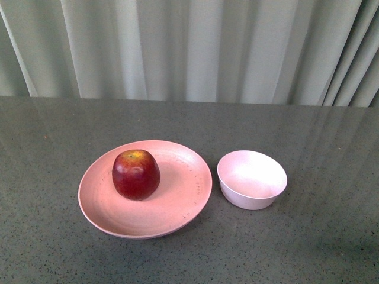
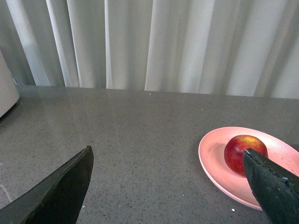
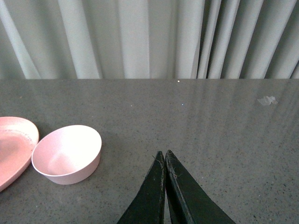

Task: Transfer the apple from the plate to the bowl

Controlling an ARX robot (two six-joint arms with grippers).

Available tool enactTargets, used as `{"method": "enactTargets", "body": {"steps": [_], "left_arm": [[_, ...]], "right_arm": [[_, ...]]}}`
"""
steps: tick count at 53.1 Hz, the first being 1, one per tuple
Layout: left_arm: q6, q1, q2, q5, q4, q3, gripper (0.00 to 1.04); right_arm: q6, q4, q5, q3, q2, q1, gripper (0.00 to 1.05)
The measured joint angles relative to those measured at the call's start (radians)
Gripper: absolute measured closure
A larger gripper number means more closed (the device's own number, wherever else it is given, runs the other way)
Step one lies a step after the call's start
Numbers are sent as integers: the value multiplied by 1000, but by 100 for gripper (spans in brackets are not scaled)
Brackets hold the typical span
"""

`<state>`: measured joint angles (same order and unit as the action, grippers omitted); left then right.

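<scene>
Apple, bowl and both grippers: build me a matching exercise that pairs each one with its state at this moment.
Things:
1. apple
2. bowl
3. left gripper
4. right gripper

States:
A. shut, holding nothing
B. empty, on the table beside the plate
C. open wide, holding nothing
D. resting on the plate

Pairs: 1-D, 2-B, 3-C, 4-A
</scene>
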<state>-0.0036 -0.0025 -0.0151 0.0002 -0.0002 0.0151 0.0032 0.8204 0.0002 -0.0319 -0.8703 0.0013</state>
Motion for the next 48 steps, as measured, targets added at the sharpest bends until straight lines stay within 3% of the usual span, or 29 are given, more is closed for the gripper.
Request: {"method": "enactTargets", "body": {"steps": [26, 48], "left_arm": [[0, 0, 0, 0, 0, 0, 9], [0, 0, 0, 0, 0, 0, 9]], "right_arm": [[0, -376, 0, 9, 423, 0, 103], [0, -535, 0, 9, 586, 0, 103]]}}
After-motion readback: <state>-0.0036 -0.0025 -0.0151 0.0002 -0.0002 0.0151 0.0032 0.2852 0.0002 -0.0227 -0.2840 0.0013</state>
